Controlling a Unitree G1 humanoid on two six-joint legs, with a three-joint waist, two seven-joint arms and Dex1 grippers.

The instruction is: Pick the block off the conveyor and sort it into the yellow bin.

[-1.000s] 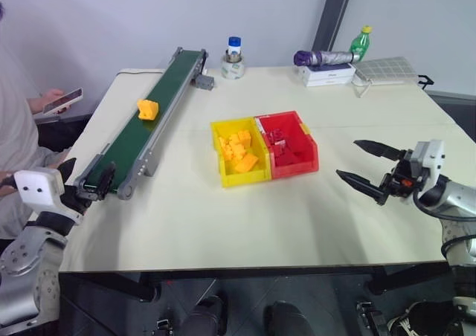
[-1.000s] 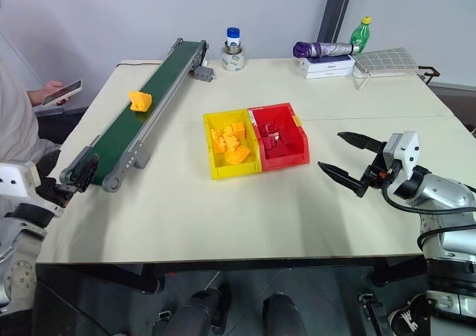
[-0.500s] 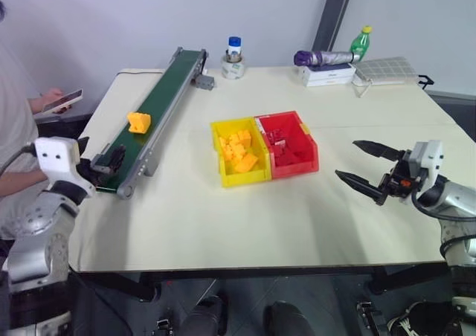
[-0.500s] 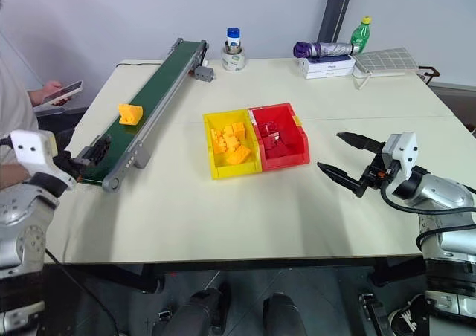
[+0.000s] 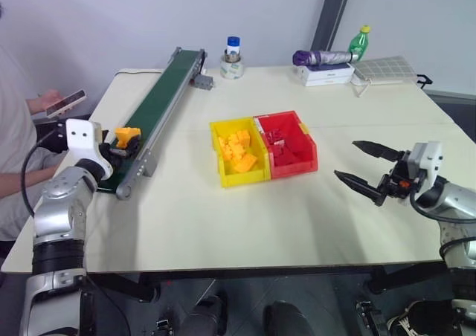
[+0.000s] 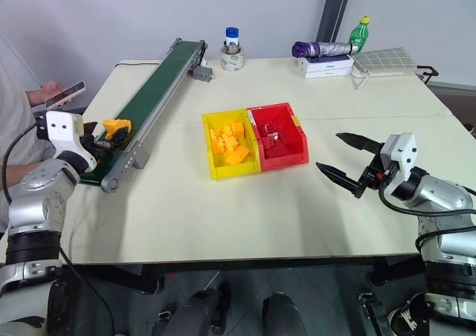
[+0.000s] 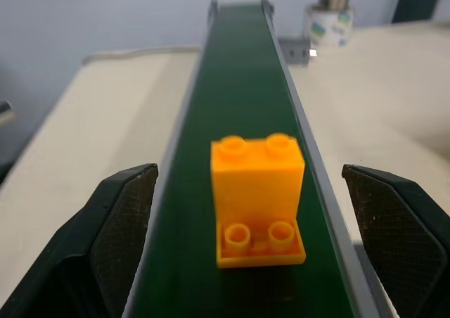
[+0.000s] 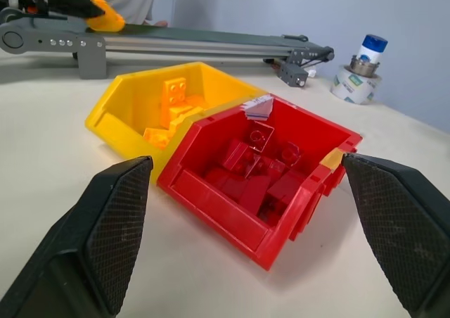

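Pale desk carried the conveyor at far left. Left hand had advanced, fingers apart around the block on the belt's near end, ready to close. Right hand waited open near the yellow bin.

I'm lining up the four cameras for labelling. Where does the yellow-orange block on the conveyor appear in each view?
Left eye view: the block sits at the conveyor's near end, far left, by the left gripper.
Right eye view: same spot.
Left wrist view: centre, between the fingers.
Right wrist view: upper left corner.
Shared landmark: the conveyor.
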